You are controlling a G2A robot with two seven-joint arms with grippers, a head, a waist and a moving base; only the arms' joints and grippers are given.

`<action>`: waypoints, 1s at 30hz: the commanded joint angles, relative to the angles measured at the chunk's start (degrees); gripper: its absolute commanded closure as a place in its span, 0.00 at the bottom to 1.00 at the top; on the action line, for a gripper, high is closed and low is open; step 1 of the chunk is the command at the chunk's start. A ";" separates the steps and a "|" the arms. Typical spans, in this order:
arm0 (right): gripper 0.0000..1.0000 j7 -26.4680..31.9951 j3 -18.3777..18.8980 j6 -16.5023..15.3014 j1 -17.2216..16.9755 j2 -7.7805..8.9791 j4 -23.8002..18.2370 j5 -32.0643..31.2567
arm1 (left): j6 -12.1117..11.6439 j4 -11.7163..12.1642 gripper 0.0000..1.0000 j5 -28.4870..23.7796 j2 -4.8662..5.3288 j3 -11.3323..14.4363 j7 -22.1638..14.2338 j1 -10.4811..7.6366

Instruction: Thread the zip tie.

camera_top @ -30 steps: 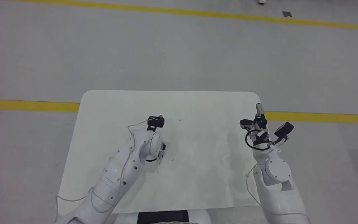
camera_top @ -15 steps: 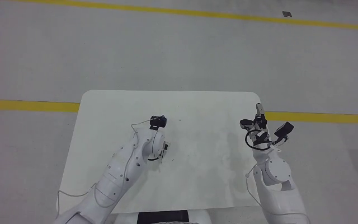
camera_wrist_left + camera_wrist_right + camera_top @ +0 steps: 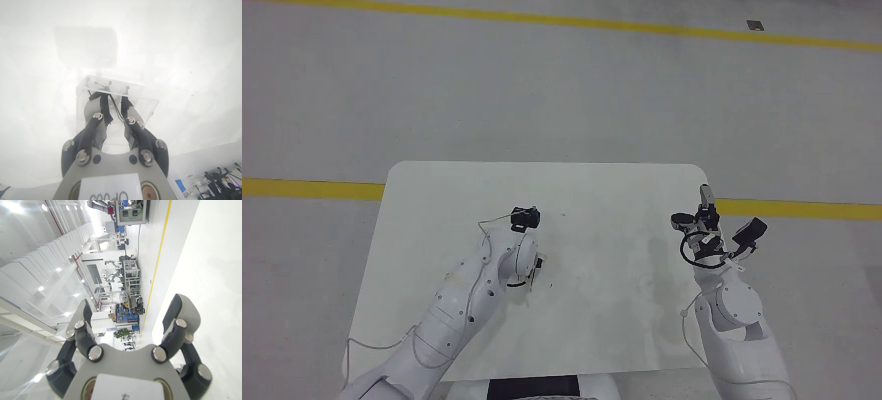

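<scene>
Your left gripper [image 3: 108,98]: fingers parted inside clear box [image 3: 80,102], table [image 3: 602,195] centre toward 9 o'clock. Zip tie [image 3: 115,108] between fingers, ungripped. Right gripper [image 3: 130,310]: released, empty, 3 o'clock edge.

Clear glossy plastic box [image 3: 144,108], matt white table [image 3: 622,200]

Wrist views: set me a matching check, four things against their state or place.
1 left gripper
2 right gripper
3 zip ties
4 clear box

A transparent, standing on the white table
B black, thin, inside the box
C open, empty, by the table's right edge
D open, fingers down in the box

Pairs: 1-D, 2-C, 3-B, 4-A
</scene>
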 commanded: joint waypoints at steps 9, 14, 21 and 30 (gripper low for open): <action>0.00 0.00 0.00 0.00 0.00 0.00 0.00 0.00 | 0.00 1.45 1.00 -0.34 -0.31 0.16 0.59 -0.53; 0.00 0.00 0.00 0.00 0.00 0.00 0.00 0.00 | 0.00 1.63 1.00 -0.27 -0.38 -0.03 0.64 -0.51; 0.00 0.00 0.00 0.00 0.00 0.00 0.00 0.00 | 0.00 -2.79 1.00 1.41 -0.07 -1.04 -1.02 0.75; 0.00 0.00 0.00 0.00 0.00 0.00 0.00 0.00 | 0.00 -7.17 1.00 3.07 0.49 -2.08 -2.52 3.19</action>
